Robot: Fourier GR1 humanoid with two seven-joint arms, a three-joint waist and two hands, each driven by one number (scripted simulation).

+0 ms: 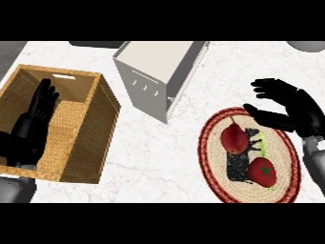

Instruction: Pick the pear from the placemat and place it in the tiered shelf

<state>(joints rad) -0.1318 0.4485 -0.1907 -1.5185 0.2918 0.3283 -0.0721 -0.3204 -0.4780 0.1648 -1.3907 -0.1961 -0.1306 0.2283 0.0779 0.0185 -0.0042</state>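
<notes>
White, faintly marbled counter (151,157) spreads bare between the two hands, a wide strip of free surface running from the near edge up toward the tiered shelf (159,76); that shelf, a pale open box with perforated grey sides, stands ahead and to the left of the right hand (295,112), well apart from it; the right hand hovers with fingers spread and relaxed, holding nothing, over the far right rim of the placemat (210,152), an oval woven mat with a dark red border; just to the left of and slightly nearer than that hand lies the pear (234,137), deep red, teardrop-shaped, its narrow stem end pointing away, resting on the mat against a dark speckled item (237,169); a red tomato (262,171) with a green top sits nearer still, below the hand's wrist; far to the left, the left hand (31,124) rests open, fingers straight and pointing away, over the wicker basket (101,138), whose tall woven walls close that side.
</notes>
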